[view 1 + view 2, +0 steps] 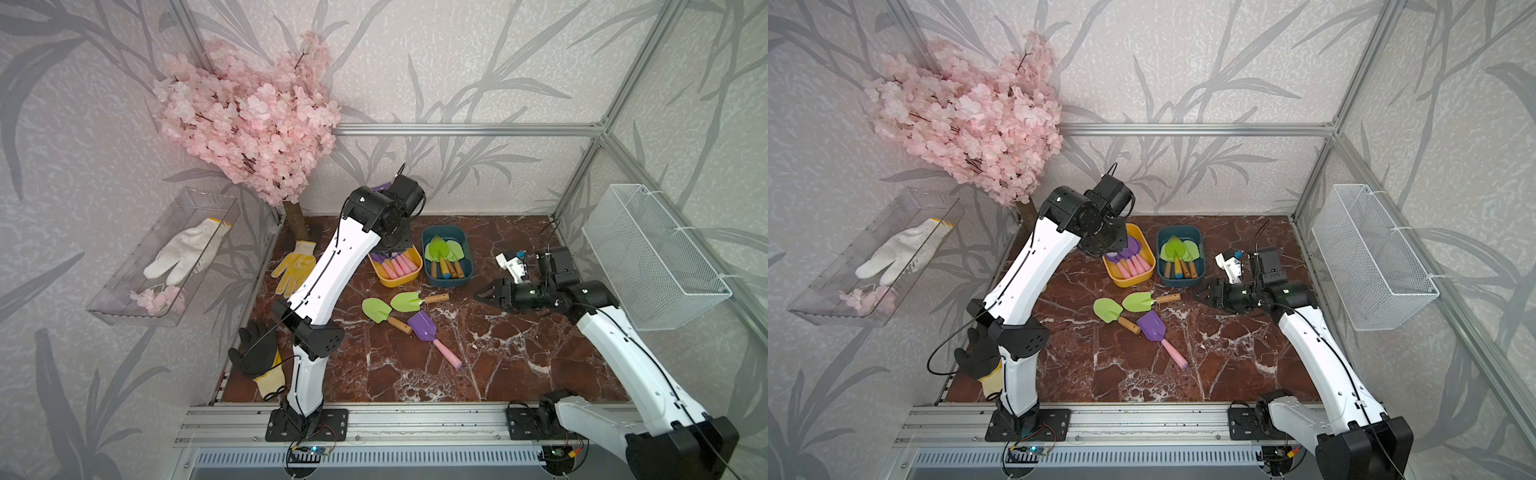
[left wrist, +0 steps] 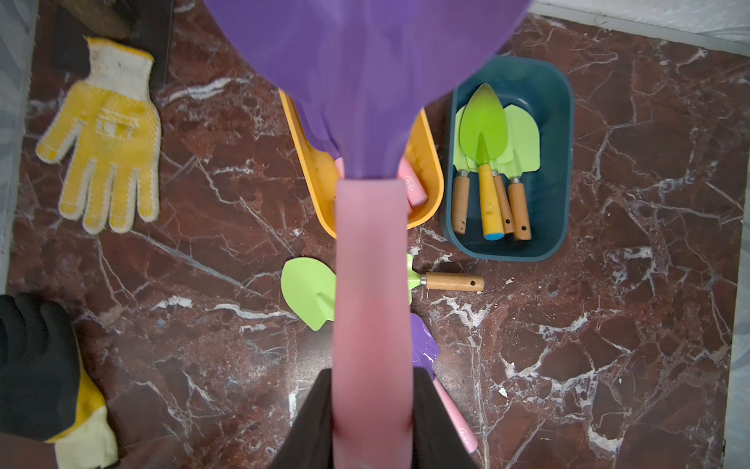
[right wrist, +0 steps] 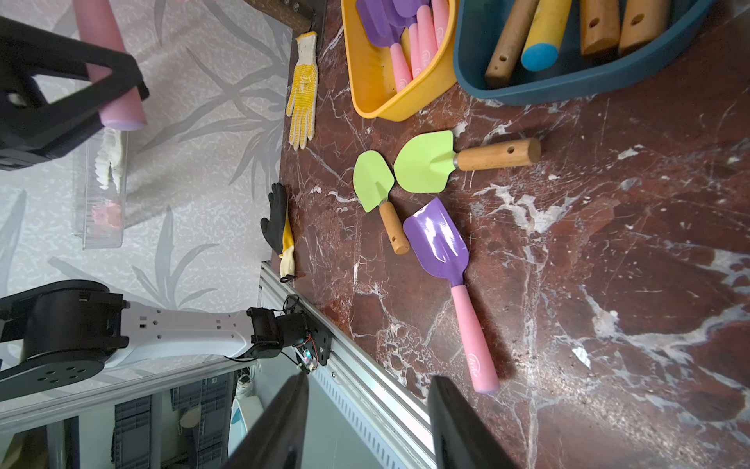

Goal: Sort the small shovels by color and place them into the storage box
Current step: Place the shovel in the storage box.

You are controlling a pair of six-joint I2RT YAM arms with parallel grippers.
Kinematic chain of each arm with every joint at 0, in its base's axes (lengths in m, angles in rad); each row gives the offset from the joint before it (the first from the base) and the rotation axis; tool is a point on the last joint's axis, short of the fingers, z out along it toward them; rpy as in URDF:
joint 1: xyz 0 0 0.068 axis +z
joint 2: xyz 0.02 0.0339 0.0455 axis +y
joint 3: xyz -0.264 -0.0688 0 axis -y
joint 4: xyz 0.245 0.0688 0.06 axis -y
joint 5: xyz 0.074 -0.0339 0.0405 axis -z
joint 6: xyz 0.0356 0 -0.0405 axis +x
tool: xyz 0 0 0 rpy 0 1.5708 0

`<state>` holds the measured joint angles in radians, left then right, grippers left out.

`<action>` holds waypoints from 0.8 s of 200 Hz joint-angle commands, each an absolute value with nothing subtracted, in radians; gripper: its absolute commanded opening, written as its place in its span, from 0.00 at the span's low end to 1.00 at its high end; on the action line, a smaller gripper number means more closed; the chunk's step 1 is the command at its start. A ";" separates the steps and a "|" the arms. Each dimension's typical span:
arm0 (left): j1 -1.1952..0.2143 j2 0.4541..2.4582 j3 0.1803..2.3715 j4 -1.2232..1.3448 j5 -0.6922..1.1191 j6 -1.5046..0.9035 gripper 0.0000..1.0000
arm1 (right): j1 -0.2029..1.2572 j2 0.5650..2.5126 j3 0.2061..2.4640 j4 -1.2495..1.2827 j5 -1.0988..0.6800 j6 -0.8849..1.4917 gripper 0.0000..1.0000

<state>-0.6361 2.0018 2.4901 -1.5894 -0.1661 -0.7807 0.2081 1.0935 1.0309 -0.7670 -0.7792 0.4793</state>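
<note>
My left gripper (image 2: 372, 422) is shut on the pink handle of a purple shovel (image 2: 372, 264), held above the yellow storage box (image 1: 400, 283), which holds several purple shovels. The left arm hides these fingers in both top views. The teal storage box (image 1: 448, 283) holds several green shovels. Two green shovels with wooden handles (image 1: 376, 310) (image 1: 405, 301) and one purple shovel (image 1: 424, 326) lie loose in front of the boxes. My right gripper (image 1: 478, 296) hovers to their right, open and with nothing between its fingers (image 3: 454, 426).
A yellow glove (image 1: 295, 266) and a black glove (image 1: 255, 349) lie along the left edge. A clear tray (image 1: 124, 299) with a white glove hangs on the left wall. A blossom tree (image 1: 249, 120) stands back left. A wire basket (image 1: 652, 257) hangs on the right.
</note>
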 commanded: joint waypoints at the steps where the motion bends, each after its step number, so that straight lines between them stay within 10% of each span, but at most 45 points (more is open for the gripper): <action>1: -0.606 2.027 2.439 -1.508 -0.119 -0.901 0.03 | 0.202 1.086 1.025 -0.727 -0.810 0.493 0.52; 160: -0.492 2.321 2.402 -1.347 0.006 -1.046 0.01 | 0.209 1.078 0.978 -0.640 -0.882 0.548 0.52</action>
<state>-0.4965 2.3119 2.3913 -1.3540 0.0002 -1.0332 0.2085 1.0931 0.9943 -0.6743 -0.8577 0.5343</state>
